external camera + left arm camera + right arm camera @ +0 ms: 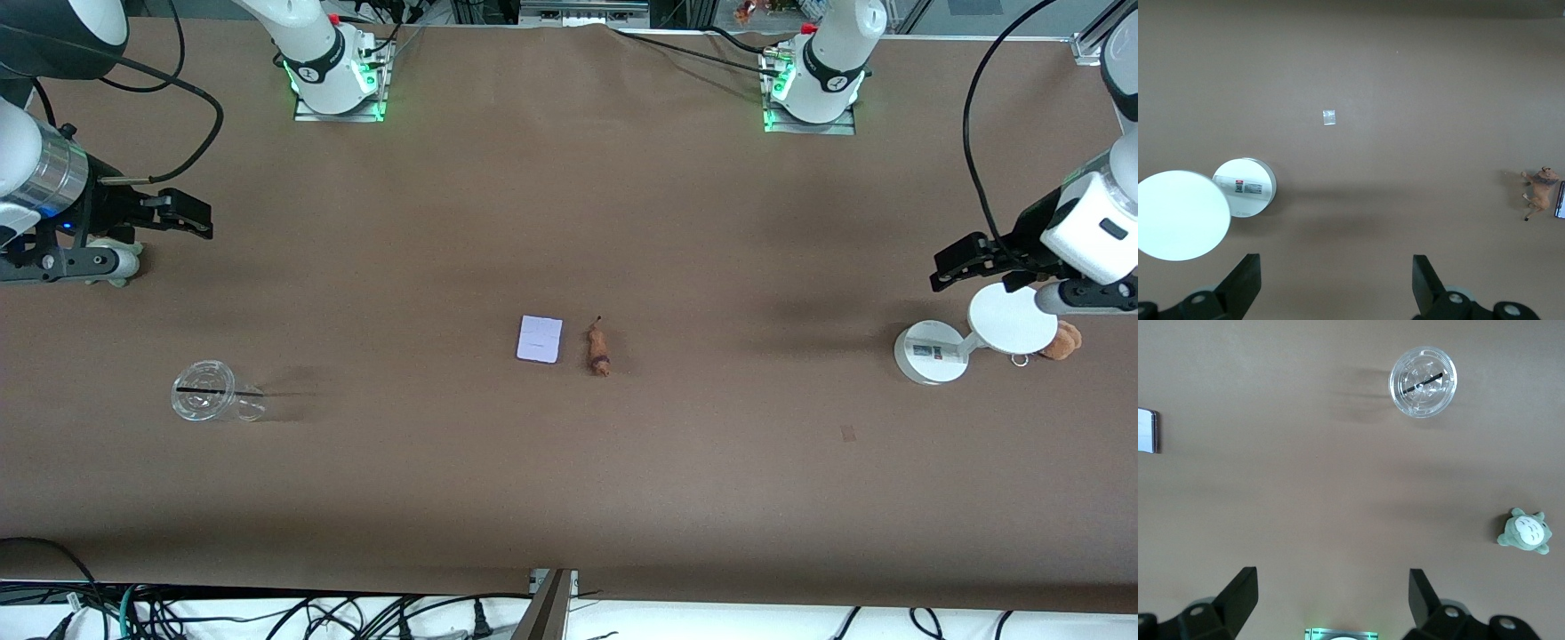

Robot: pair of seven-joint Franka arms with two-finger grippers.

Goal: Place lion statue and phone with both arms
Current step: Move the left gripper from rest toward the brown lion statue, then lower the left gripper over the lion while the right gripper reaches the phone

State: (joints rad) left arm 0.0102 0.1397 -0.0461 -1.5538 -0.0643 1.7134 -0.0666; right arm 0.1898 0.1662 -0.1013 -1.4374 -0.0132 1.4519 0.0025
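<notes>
Front view is showing a wide table (569, 498) covered in smooth matte brown material. Nearest the camera, toward the right arm's end, a clear plastic cup (212, 392) with a domed lid and a dark straw is standing on the surface, throwing a faint shadow. A little farther from the camera, at the middle of the table, the phone (540, 339) is lying flat: a thin, pale lavender-white rectangle with a faint line across it. Just beside it, toward the left arm's end and not touching, the lion statue (598, 349) is standing: a slim orange-brown figurine with a darker band at one end and a thin tail. At about the same depth, near the left arm's end, a white stand (929, 352) with a round base and a round disc top is standing, and a fuzzy tan plush toy (1062, 341) with a small metal ring is sitting beside it. Farther still, the left gripper (956, 264) is hovering over the table close to the stand, its black fingers spread wide apart and holding nothing. The right gripper (182, 213) is hovering over the right arm's end, its fingers likewise spread and empty. A small grey-green plush (1526, 532) is sitting near that end.
</notes>
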